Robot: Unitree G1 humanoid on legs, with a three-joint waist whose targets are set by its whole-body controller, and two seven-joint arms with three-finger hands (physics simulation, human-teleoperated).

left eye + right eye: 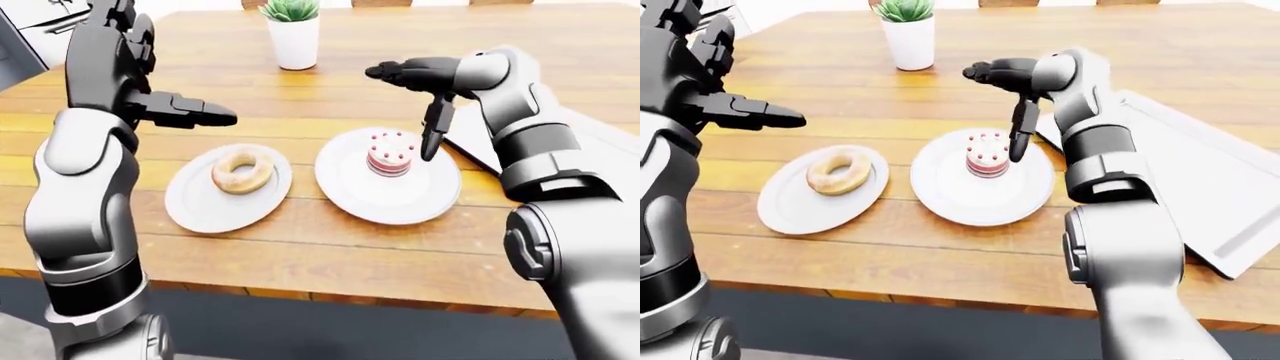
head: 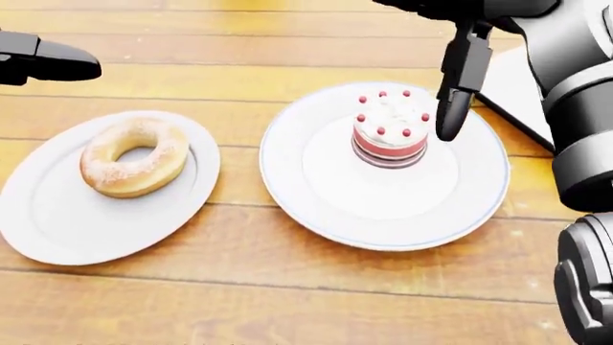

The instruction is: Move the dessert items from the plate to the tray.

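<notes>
Because the cake [image 2: 390, 130] sits mid-plate [image 2: 316, 187], I bring my right hand [image 1: 425, 97] over it from above, fingers spread wide, one finger [image 2: 456, 86] hanging just beside the cake's right edge so the others can close round it. It grips nothing yet. My left hand [image 1: 180, 111] hovers open above the doughnut [image 2: 132, 157] on its own plate [image 2: 57, 230], ready for that one. The tray [image 1: 1200, 172] lies to the right, near enough for a short carry.

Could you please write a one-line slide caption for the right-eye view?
Right robot hand poised open above small red-and-white berry-topped cake on round white plate; sugared ring doughnut waits on neighbouring plate.
</notes>
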